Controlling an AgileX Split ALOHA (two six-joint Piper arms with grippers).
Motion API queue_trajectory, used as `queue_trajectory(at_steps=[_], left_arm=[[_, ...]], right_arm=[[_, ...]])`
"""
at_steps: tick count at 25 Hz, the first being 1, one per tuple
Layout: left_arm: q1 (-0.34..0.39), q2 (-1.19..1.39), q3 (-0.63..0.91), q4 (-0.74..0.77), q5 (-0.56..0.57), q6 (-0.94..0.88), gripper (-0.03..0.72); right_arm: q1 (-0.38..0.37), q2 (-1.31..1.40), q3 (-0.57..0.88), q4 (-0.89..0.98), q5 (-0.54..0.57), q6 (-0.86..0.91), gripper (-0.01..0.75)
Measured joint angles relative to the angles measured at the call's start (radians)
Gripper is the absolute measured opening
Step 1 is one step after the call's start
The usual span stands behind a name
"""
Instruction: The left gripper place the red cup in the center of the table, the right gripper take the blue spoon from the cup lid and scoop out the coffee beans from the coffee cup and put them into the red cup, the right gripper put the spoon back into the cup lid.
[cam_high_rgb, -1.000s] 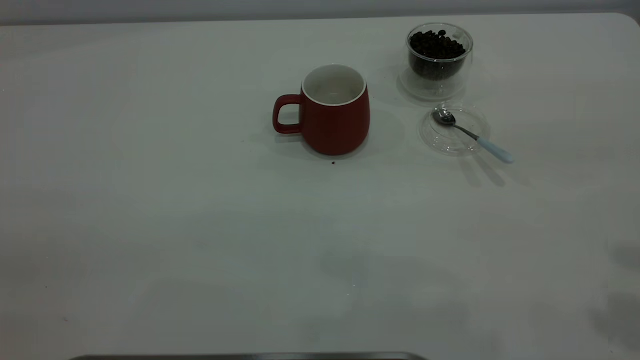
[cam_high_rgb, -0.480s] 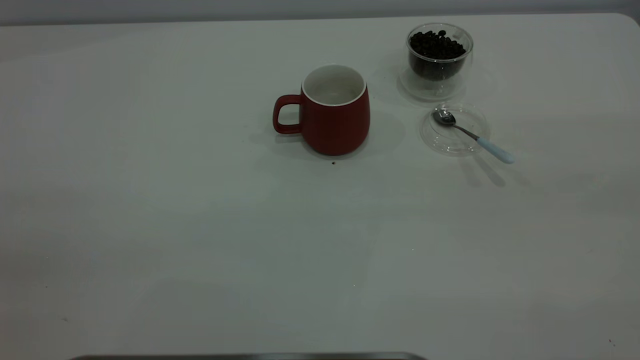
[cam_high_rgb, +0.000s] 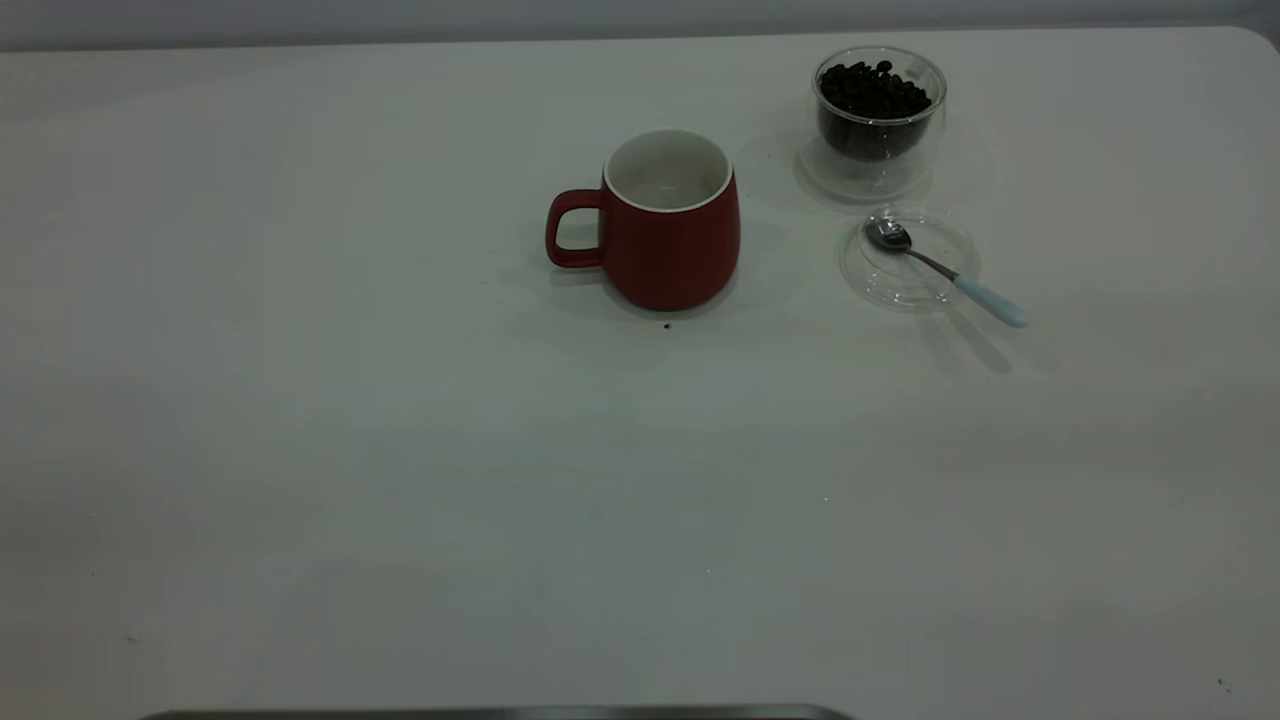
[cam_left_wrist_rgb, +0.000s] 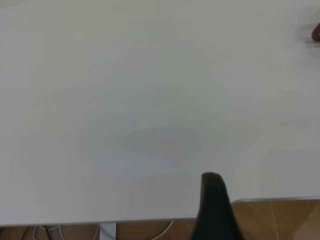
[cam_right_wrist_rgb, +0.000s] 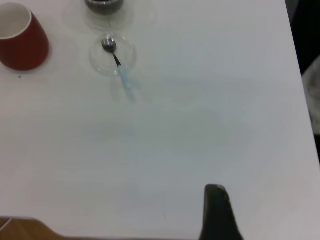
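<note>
On the large plain white table (cam_high_rgb: 300, 450), nothing was seen at the left; of the left gripper (cam_left_wrist_rgb: 214, 210) only one black finger showed in its wrist view near the table's edge, so whether it was open or shut could not be told. The dark red ceramic mug with a white inside, the red cup (cam_high_rgb: 660, 218), was found standing upright near the middle, handle to the left. Further right, the clear double-walled glass coffee cup (cam_high_rgb: 878, 120) held dark roasted coffee beans (cam_high_rgb: 873, 92); just beside it lay the flat clear glass cup lid (cam_high_rgb: 905, 260), with the pale-blue-handled metal teaspoon, the blue spoon (cam_high_rgb: 950, 275), resting in it, handle overhanging the rim. The right gripper (cam_right_wrist_rgb: 217, 212) was likewise only partly shown, its fingers open. The spoon is judged best taken by the overhanging handle.
</note>
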Motion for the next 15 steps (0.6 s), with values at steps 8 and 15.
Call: queue_trajectory(at_steps=[8,15], left_arm=[[0.0,0.0,0.0,0.0,0.0,0.004,0.587],[0.0,0.0,0.0,0.0,0.001,0.004,0.587]], right_arm=[[0.058,-0.126,0.048,-0.035,-0.023,-0.001,0.53],[0.072,-0.137,0.051,-0.103,-0.02,0.025,0.53]])
